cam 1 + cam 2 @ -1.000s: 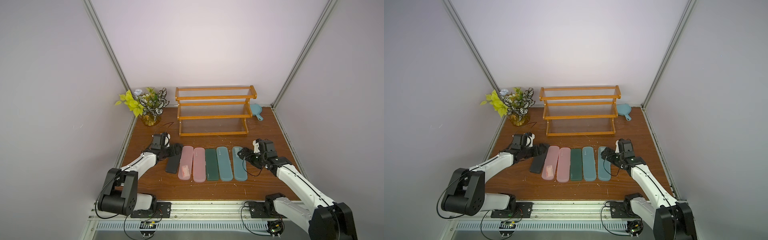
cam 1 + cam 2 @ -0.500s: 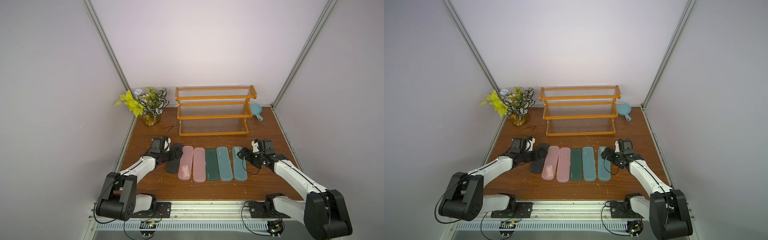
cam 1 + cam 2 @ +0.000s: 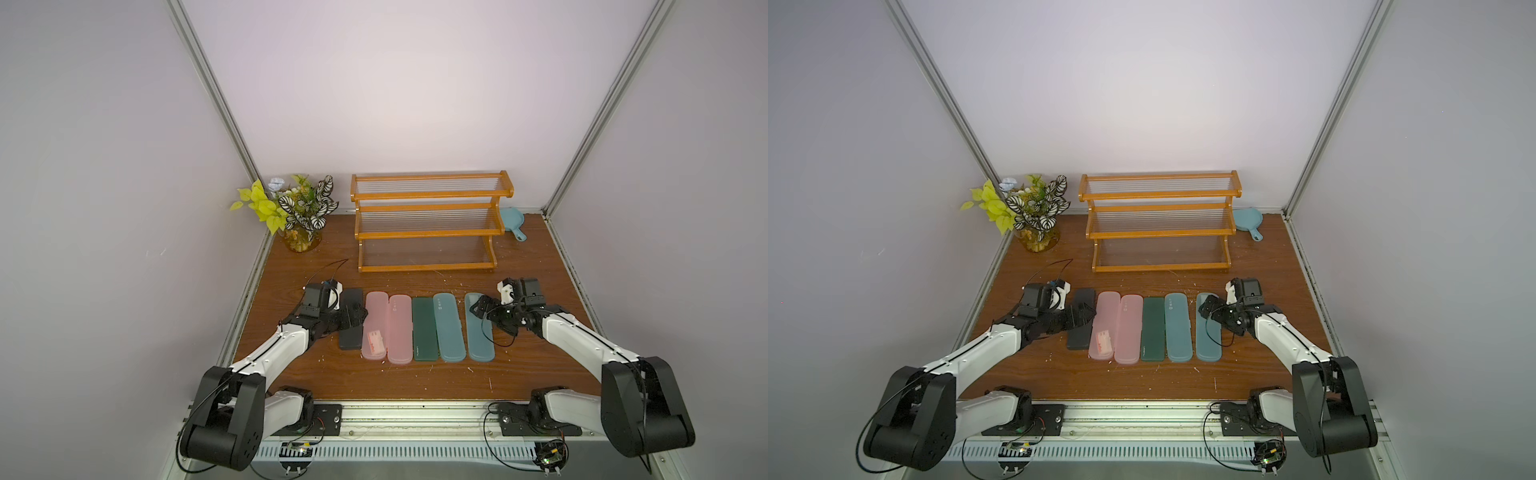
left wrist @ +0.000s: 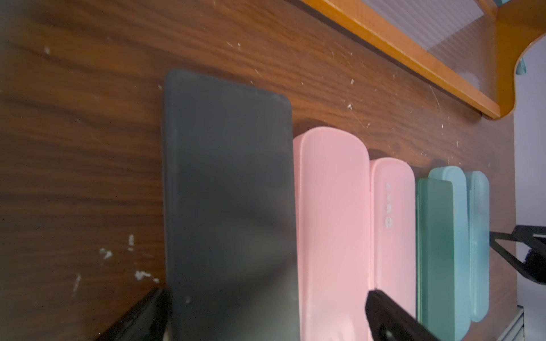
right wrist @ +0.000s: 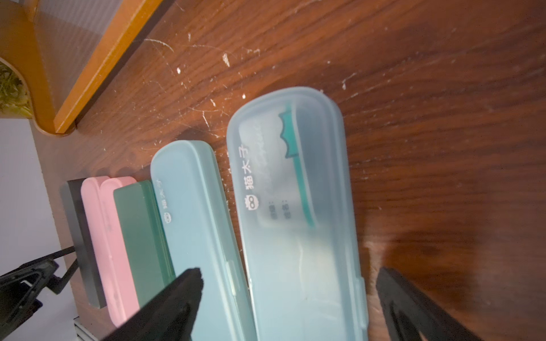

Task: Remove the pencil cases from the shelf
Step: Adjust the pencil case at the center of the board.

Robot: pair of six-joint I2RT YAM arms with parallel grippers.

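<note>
Wooden shelf [image 3: 428, 234] stands bare on every tier. All six cases [image 3: 424, 328] lie in a row on the desk [image 3: 415, 382], between it and the arms. The left end effector [image 3: 357, 316] gapes wide and empty, with the black case [image 3: 350, 338] directly beneath it. The right end effector [image 3: 484, 316], equally spread and empty, straddles the outermost teal case [image 3: 480, 338] (a printed card shows inside). Judgement: removal looks complete; the parallel spacing probably suited crosswise grasps.

lab test cell: blank walls [image 3: 415, 83], aluminium posts [image 3: 217, 95], 2 rail-mounted robot arms [image 3: 274, 349].
</note>
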